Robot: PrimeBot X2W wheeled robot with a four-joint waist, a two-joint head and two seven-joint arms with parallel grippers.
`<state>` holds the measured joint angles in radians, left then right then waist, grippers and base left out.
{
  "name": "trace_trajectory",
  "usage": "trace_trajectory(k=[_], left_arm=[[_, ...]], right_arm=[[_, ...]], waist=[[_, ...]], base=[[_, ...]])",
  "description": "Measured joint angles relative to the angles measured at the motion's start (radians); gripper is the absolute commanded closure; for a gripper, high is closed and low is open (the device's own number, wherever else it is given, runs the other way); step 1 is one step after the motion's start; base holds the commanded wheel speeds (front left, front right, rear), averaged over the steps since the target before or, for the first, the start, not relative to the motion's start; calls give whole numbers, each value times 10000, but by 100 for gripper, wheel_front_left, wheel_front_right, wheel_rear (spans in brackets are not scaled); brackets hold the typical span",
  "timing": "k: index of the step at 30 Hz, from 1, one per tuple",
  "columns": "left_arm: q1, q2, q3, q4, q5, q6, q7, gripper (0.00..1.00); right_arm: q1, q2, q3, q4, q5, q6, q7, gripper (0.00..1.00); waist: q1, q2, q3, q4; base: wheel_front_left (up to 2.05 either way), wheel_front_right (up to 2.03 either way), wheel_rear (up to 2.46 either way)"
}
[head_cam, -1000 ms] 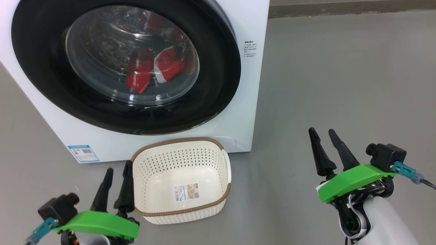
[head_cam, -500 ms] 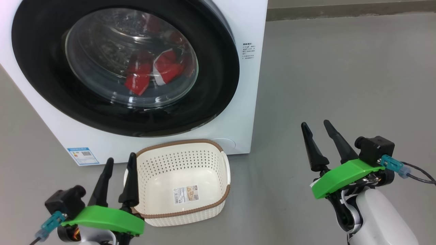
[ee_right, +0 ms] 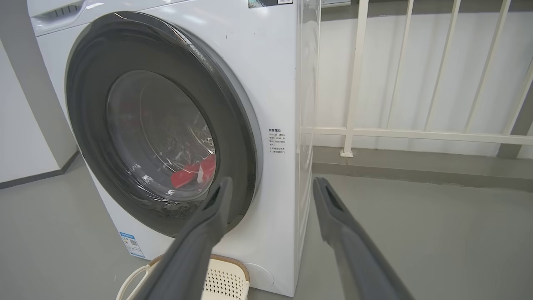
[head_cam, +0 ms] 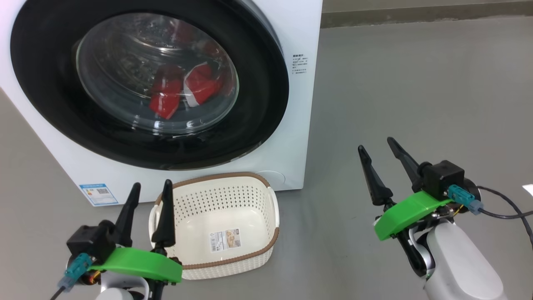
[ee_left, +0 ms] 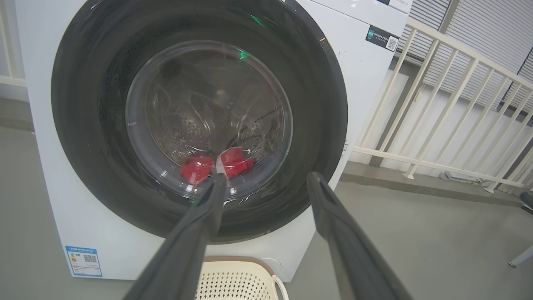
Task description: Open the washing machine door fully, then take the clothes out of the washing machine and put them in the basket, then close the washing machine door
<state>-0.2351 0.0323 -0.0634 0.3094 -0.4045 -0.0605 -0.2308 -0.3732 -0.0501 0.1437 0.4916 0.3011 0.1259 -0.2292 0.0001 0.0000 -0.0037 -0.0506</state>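
The white washing machine (head_cam: 297, 137) stands ahead on the left, its door (head_cam: 258, 100) with the glossy black rim shut against the front. Red clothes (head_cam: 183, 89) with a white band lie in the drum behind the glass. The cream basket (head_cam: 227, 189) with the brown rim sits on the floor below the door, nothing in it but a paper label. My left gripper (head_cam: 150, 189) is open, hovering at the basket's left side. My right gripper (head_cam: 378, 148) is open over bare floor, right of the machine. In the right wrist view the door (ee_right: 239, 125) edge sits between my fingers.
Grey floor (head_cam: 416, 91) spreads to the right of the machine. A cream railing (ee_right: 416, 135) and white wall stand behind the machine. A blue label sticker (head_cam: 96, 193) marks the machine's lower left front. A cable (head_cam: 506, 210) trails from my right wrist.
Both grippers have risen and moved forward toward the machine. The right one has drifted left. The camera has shifted slightly, moving the machine and basket left in view.
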Motion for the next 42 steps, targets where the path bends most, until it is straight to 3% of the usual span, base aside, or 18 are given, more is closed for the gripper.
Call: trace_trajectory(k=[8,22,23,24,25,35,42], left_arm=[[-198,4,-42,69,817,86,-209,0],[-213,4,-75,161,871,161,-221,0],[-214,4,-75,163,871,161,-221,0],[-214,4,-75,165,871,161,-221,0],[-214,4,-77,165,871,161,-221,0],[-214,6,-228,42,830,173,-221,0],[-220,8,-407,-366,761,261,-222,0]], right_arm=[[-378,-25,107,150,-842,0,-209,0],[-415,-31,125,201,-844,0,-232,0],[-416,-31,119,201,-844,0,-232,51],[-416,-31,119,205,-840,0,-232,79],[-416,-31,119,217,-834,0,-232,100],[-543,-33,-88,249,-619,0,-232,100],[-999,-36,-161,514,982,0,-232,100]], waist=[[0,0,23,-97],[0,0,119,-133],[0,0,129,-126],[0,0,138,-117],[0,0,145,-107],[-1,0,264,104],[0,0,555,309]], base=[[0,0,0],[0,0,0],[0,0,0],[0,0,0],[0,0,0],[0,0,0],[0,0,0]])
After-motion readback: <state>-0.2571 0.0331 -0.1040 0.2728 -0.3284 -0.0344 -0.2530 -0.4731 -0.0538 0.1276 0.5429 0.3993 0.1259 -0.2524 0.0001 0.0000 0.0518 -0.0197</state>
